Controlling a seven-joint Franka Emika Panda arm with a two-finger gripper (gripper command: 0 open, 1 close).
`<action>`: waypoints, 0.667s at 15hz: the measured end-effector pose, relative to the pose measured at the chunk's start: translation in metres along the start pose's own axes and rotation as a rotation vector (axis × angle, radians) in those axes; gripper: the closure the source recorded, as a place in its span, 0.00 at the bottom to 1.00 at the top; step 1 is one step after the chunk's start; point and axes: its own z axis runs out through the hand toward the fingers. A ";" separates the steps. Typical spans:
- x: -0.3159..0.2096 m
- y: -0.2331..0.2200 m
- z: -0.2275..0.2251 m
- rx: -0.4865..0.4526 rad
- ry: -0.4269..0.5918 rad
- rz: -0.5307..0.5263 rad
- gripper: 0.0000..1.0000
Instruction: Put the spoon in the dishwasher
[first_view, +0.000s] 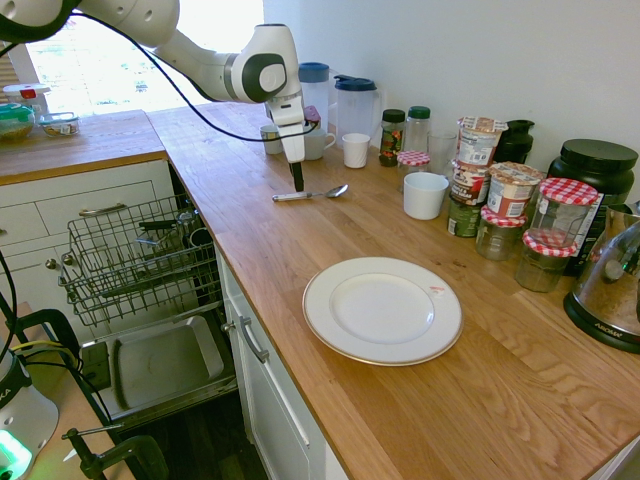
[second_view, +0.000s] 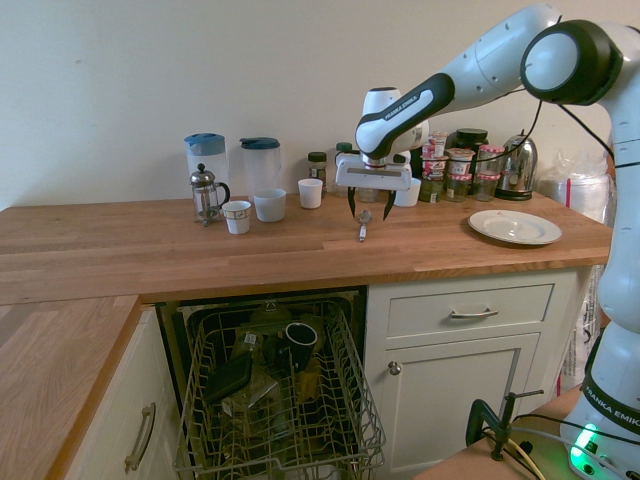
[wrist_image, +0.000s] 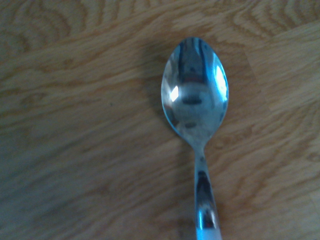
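The wooden countertop (first_view: 300, 250) is the largest surface, and below its front edge stands the open dishwasher (second_view: 280, 400), its dark wire rack (first_view: 130, 260) drawn out over the dull grey inner door panel (first_view: 160, 365). The first exterior view alone shows that door panel, together with a white plate (first_view: 382, 309) lying well apart from my work and the cluster of jars (first_view: 510, 215) against the wall. The second exterior view alone looks down into the rack from the front, where a dark mug (second_view: 300, 335) and other dark items sit among the wires, and it shows a French press (second_view: 205, 193) and two blue-lidded jugs (second_view: 258, 165) along the back of the counter. My pincer (second_view: 371, 205) hangs over the counter with its two dark fingers spread wide, one on either side of the spoon (second_view: 363, 226) and holding nothing. From the first exterior view the fingers overlap into one dark tip just above the handle end, so the gap cannot be read there. The spoon (first_view: 311, 194) lies flat on the wood near a white cup (first_view: 425, 195), well apart from the dishwasher. It is slim and shiny silver with a long straight handle. Only the wrist view shows its small oval bowl (wrist_image: 195, 90) close up, facing upward and mirroring pale light, with the neck narrowing toward the handle.
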 end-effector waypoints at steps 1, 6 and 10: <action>0.002 -0.006 0.006 -0.004 0.008 0.035 0.00; 0.005 -0.016 0.020 -0.040 0.008 0.097 0.00; 0.007 -0.017 0.027 -0.053 -0.003 0.112 0.00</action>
